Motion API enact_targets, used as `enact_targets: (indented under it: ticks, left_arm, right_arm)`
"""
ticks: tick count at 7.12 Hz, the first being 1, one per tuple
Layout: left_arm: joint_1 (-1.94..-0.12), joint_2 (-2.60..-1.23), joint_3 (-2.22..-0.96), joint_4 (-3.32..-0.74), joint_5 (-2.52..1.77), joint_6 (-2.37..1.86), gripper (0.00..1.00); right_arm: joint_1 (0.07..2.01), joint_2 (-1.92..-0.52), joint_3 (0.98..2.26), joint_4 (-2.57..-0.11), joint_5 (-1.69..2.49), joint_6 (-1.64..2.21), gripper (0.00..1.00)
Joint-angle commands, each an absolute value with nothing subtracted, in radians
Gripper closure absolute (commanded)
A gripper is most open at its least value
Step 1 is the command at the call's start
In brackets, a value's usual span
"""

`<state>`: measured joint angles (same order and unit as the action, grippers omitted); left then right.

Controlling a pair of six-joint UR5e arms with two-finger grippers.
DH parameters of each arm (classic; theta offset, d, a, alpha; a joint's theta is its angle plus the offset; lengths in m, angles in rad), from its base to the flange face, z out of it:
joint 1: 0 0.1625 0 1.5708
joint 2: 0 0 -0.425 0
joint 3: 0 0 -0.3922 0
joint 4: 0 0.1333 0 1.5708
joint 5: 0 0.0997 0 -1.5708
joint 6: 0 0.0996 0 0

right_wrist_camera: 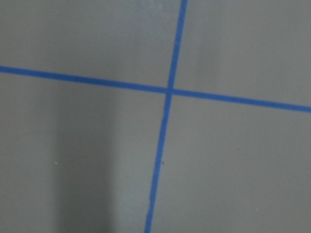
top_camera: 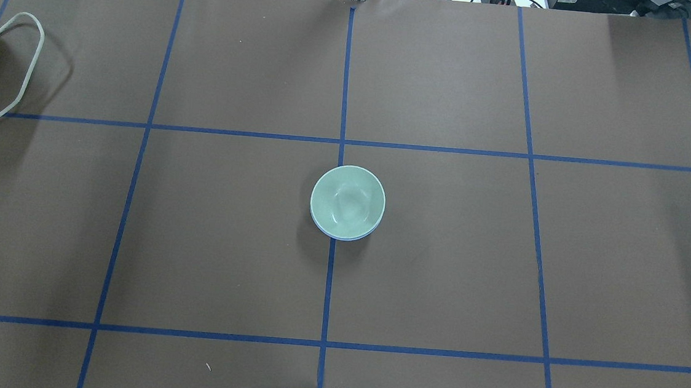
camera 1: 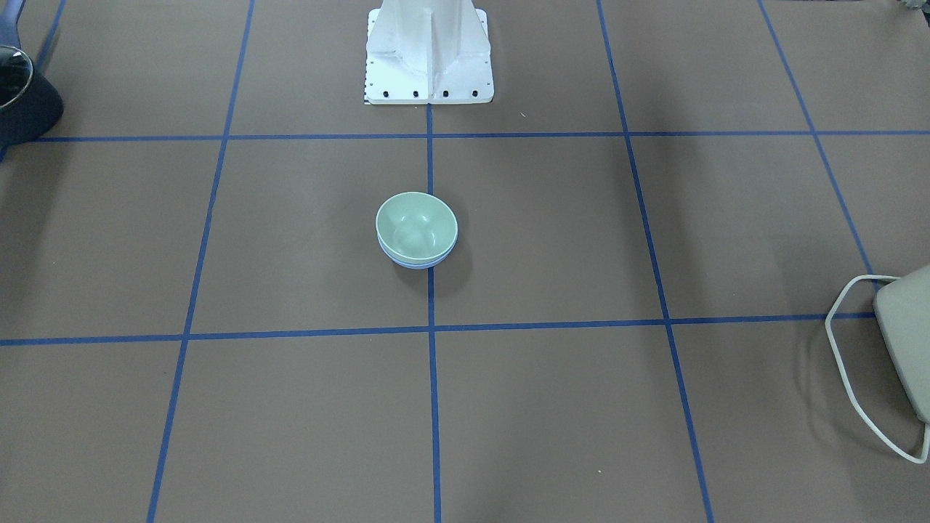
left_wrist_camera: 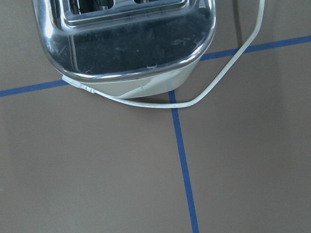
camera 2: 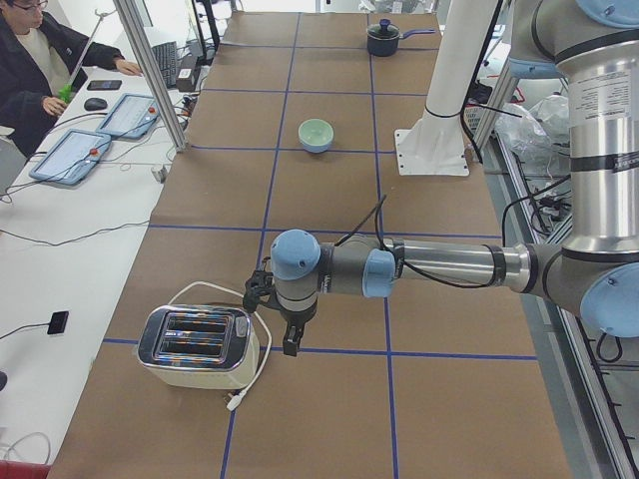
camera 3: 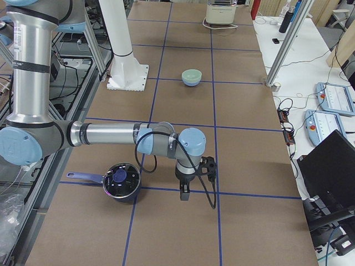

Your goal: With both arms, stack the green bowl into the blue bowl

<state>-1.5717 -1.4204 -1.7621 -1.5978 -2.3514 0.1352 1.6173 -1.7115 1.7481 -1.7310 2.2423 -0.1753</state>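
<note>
The green bowl [camera 1: 416,225] sits nested inside the blue bowl [camera 1: 419,264] at the table's centre; only a thin blue rim shows under it. The stack also shows in the overhead view, green bowl [top_camera: 348,201] over blue bowl [top_camera: 342,237], and small in the side views [camera 2: 317,133] [camera 3: 192,77]. My left gripper [camera 2: 290,344] hangs well above the table near the toaster, far from the bowls. My right gripper [camera 3: 184,194] hangs well above the table near the pot, also far from them. Both grippers show only in the side views, so I cannot tell whether they are open or shut.
A chrome and cream toaster [camera 2: 195,346] with a white cord lies at my left end of the table, close under the left wrist camera [left_wrist_camera: 131,43]. A dark pot with a glass lid [camera 3: 121,180] stands at my right end. The white pedestal [camera 1: 429,58] stands behind the bowls.
</note>
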Motion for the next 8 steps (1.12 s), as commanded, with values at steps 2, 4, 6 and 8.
enact_targets:
  ticks: [2, 4, 6, 8]
  left_arm:
    - [-1.583, -1.382, -1.772, -1.658, -2.361, 0.133, 0.02]
    - [-1.583, -1.382, -1.783, -1.655, -2.349, 0.135, 0.02]
    - [-1.583, -1.344, -1.798, -1.658, -2.349, 0.135, 0.02]
    - [-1.585, -1.341, -1.795, -1.657, -2.347, 0.135, 0.02]
  right_arm:
    - [1.631, -1.735, 1.744, -1.729, 2.220, -0.178, 0.00]
    - [1.629, -1.735, 1.743, -1.727, 2.221, -0.179, 0.00]
    - [1.629, -1.736, 1.743, -1.726, 2.221, -0.181, 0.00]
    - [1.629, -1.740, 1.741, -1.713, 2.221, -0.181, 0.00]
